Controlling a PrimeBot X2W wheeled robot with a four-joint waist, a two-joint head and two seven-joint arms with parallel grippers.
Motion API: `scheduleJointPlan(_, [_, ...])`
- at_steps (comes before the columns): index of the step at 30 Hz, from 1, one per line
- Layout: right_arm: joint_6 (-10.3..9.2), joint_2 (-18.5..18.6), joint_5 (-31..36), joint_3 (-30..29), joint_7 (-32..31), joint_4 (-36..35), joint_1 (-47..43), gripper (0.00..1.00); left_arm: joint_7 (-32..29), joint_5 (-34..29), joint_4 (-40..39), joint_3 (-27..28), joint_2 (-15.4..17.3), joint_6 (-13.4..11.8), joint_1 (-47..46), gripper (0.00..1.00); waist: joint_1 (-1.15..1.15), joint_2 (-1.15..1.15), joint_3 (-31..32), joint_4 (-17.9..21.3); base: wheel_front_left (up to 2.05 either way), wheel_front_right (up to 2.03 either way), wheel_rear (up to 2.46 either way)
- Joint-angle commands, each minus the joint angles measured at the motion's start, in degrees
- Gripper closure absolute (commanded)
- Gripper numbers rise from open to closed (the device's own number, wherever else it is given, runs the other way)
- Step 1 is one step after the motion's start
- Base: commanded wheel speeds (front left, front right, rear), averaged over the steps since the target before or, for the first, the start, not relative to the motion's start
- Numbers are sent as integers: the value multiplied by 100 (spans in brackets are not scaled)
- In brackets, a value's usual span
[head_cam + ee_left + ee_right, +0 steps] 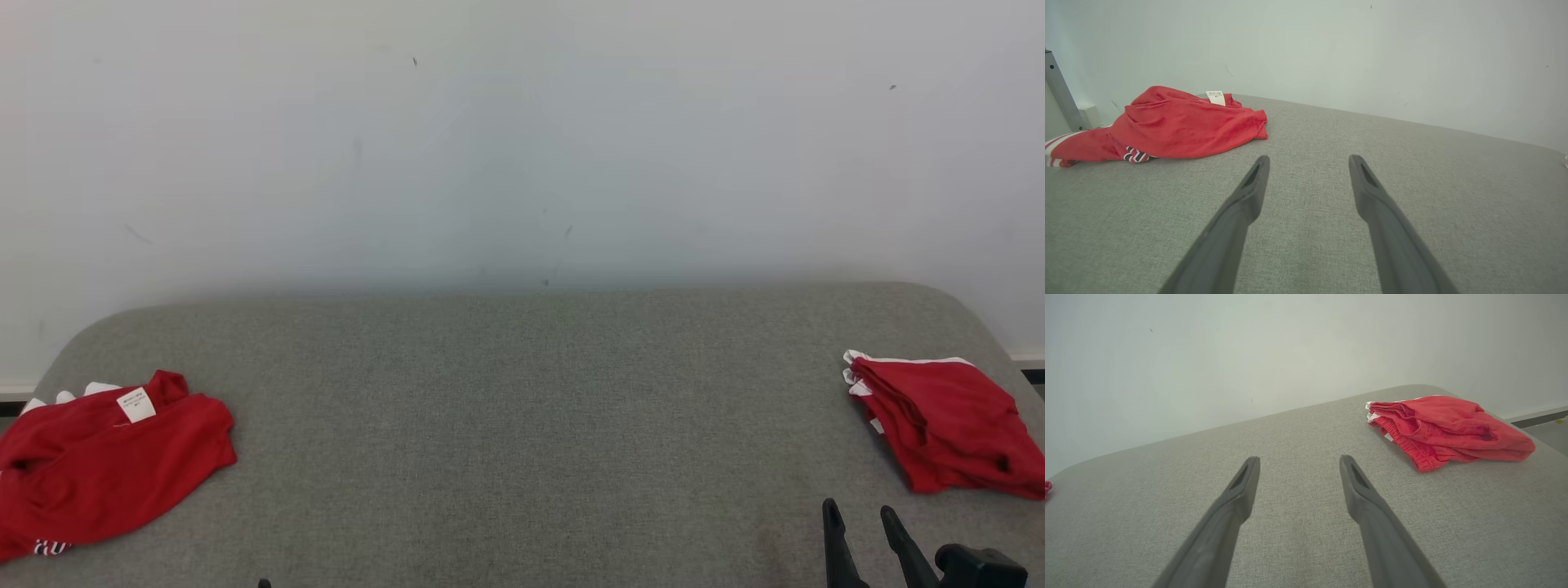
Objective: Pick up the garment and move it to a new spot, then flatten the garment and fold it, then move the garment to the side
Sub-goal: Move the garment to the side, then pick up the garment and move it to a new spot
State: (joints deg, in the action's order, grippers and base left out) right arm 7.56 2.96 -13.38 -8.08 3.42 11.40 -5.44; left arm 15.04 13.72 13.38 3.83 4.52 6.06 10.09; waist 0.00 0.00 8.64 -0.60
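Grey woven fabric pad (522,425) lies under both arms. Left gripper (1309,159): fingers spread wide, nothing between them. Right gripper (1299,458): same, over the pad's near right corner.

Crumpled red cloth garment (1180,126) sits at the pad's left edge, ahead and left of my left fingers and well apart, with its long axis crosswise to them. I judge the left arm the nearer one. The cloth is bunched, with the white label (1215,97) facing up and a striped hem showing.

Folded red cloth garment (1449,428) is at the pad's right edge and looks done.

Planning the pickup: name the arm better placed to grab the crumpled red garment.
Left. The crumpled garment lies at the left end, near the open left fingers; the right fingers sit by the folded garment.
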Motion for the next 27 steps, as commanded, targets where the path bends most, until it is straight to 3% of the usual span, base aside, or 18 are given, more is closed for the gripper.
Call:
scheduleJointPlan(1, [-12, -11, -12, 19, 31, 6, -25, 0, 16, -42, 19, 28, -19, 22, 10, 0, 0, 0, 2, 10, 0, 0, 0])
scheduleJointPlan(17, [-12, -12, -41, 88, 163, 141, 29, 0, 16, -250, 81, 135, -102, 111, -74, 0, 0, 0, 11, -3, 0, 0, 0])
scheduleJointPlan(22, [-12, -13, -127, 143, 177, 206, 3, 0, 16, -300, 108, 106, -105, 131, -112, 0, 0, 0, 44, -258, 0, 0, 0])
scheduleJointPlan(27, [-12, -13, -270, 250, 266, 338, -53, 0, 16, -377, 142, 89, -24, 143, -113, 0, 0, 0, 87, -826, 0, 0, 0])
